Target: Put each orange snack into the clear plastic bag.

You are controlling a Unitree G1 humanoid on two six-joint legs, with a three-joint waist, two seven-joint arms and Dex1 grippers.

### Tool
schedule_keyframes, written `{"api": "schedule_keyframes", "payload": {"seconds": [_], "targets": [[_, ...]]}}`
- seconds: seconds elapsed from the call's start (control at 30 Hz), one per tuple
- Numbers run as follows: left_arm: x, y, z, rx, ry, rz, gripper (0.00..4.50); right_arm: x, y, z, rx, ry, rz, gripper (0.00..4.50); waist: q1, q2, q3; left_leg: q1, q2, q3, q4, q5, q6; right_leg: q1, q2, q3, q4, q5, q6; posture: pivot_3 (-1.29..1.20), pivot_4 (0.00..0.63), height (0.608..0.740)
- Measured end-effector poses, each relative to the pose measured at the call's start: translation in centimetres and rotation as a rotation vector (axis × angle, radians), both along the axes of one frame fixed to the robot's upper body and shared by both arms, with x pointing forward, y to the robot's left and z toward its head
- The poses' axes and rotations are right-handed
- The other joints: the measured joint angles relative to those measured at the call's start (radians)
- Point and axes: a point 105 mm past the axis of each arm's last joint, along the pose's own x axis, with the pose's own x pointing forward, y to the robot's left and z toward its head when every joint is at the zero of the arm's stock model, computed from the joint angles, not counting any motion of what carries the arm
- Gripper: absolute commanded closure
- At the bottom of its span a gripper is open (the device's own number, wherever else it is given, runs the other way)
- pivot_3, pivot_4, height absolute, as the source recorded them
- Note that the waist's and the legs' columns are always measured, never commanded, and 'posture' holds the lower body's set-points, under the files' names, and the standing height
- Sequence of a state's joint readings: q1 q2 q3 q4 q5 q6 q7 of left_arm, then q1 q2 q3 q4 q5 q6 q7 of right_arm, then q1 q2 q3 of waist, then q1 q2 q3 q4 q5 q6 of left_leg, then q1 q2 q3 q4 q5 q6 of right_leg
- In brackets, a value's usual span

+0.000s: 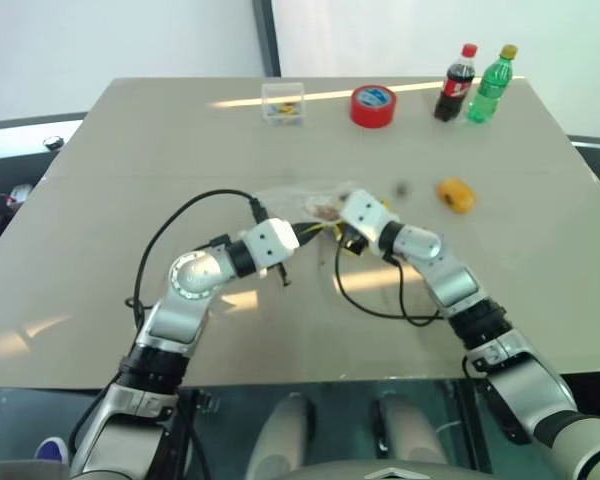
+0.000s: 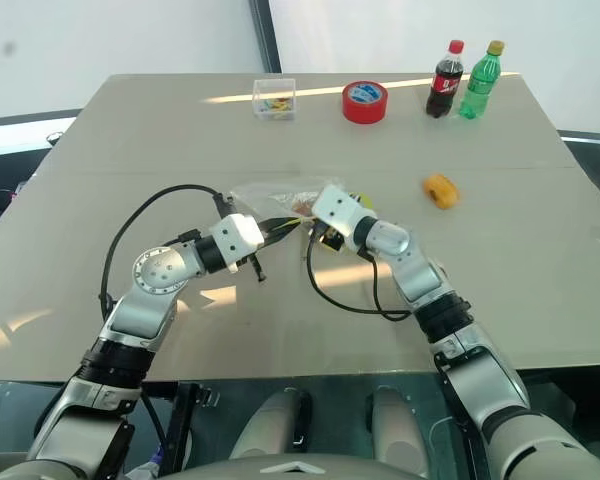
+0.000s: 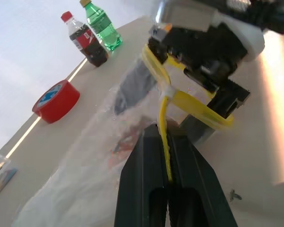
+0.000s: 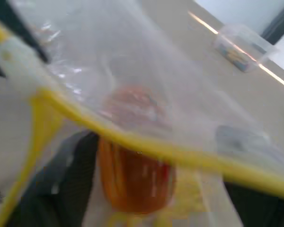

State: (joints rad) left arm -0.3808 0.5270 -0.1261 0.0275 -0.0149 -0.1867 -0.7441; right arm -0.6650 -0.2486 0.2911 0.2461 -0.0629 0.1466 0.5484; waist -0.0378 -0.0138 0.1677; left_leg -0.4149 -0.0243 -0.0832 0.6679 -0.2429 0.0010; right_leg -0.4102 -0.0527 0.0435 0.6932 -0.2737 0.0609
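The clear plastic bag [image 1: 305, 198] lies crumpled at the table's middle. My left gripper [image 3: 164, 136] is shut on its yellow seal strip [image 3: 166, 101] and holds the mouth up. My right gripper [image 1: 342, 240] is at that mouth, facing the left one. In the right wrist view an orange snack [image 4: 135, 177] with a reddish patch sits just behind the strip. It lies between the black fingers [image 4: 68, 189], which stand wider than it, with a gap on one side. A second orange snack [image 1: 456, 194] lies on the table to the right, apart from both grippers.
Along the far edge stand a small clear box [image 1: 283, 102], a red tape roll [image 1: 373, 105], a cola bottle [image 1: 457, 83] and a green bottle [image 1: 492, 84]. Black cables loop over the table beside both arms.
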Motion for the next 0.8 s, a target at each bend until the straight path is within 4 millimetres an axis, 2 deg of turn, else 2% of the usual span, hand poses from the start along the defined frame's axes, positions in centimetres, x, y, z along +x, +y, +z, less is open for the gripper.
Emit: {"api": "schedule_keyframes", "payload": {"seconds": [0.13,0.27,0.37,0.5,0.57,0.67,0.8], "targets": [[1.1,1.0,-0.5,-0.01,0.024,0.122,4.5,-1.8,-3.8,0.4,0.044,0.064,-0.02,0.09,0.003,0.0,0.0,0.0,0.0,0.0,0.0,0.0,0.0,0.0,0.0,0.0,-0.001,0.0,0.0,0.0,0.15,0.74],[1.6,1.4,-0.8,-0.017,0.035,0.183,4.5,-3.1,-5.9,-0.3,0.055,0.11,-0.022,0.09,-0.004,0.0,0.0,0.001,0.0,0.0,0.0,0.0,0.0,0.0,0.001,0.0,0.0,0.0,0.0,0.0,0.15,0.74],[1.8,1.6,-0.9,-0.017,0.041,0.203,4.5,-1.6,-9.4,-0.2,0.093,0.118,-0.181,0.09,-0.004,0.0,0.0,0.001,0.0,0.002,0.0,0.0,0.0,0.0,0.0,0.001,0.001,0.0,0.0,0.0,0.15,0.74],[2.0,1.7,-0.9,-0.011,0.044,0.21,4.5,2.5,-15.1,0.4,0.096,0.087,-0.51,0.09,-0.003,0.0,0.0,0.001,0.0,0.002,0.0,0.0,0.0,0.0,0.0,0.001,0.001,0.0,0.0,0.0,0.15,0.74],[2.1,1.7,-1.0,-0.005,0.043,0.211,4.5,3.8,-17.3,0.2,0.114,0.096,-0.621,0.09,-0.003,0.0,0.0,0.001,0.0,0.003,0.0,0.0,0.0,0.0,0.0,0.001,0.0,0.0,0.0,0.0,0.15,0.74],[2.1,1.7,-1.1,0.0,0.045,0.212,4.5,5.0,-19.0,-0.7,0.132,0.127,-0.71,0.09,-0.004,0.0,0.0,0.001,0.0,0.004,-0.001,0.0,0.0,0.0,0.0,0.003,0.0,0.0,0.0,0.0,0.15,0.74],[2.1,1.7,-1.2,0.006,0.051,0.218,4.5,5.9,-19.3,-1.3,0.155,0.172,-0.726,0.09,-0.005,0.0,0.0,0.001,0.0,0.005,-0.001,0.0,0.0,0.0,0.0,0.003,-0.001,0.0,0.0,0.0,0.15,0.74]]}}
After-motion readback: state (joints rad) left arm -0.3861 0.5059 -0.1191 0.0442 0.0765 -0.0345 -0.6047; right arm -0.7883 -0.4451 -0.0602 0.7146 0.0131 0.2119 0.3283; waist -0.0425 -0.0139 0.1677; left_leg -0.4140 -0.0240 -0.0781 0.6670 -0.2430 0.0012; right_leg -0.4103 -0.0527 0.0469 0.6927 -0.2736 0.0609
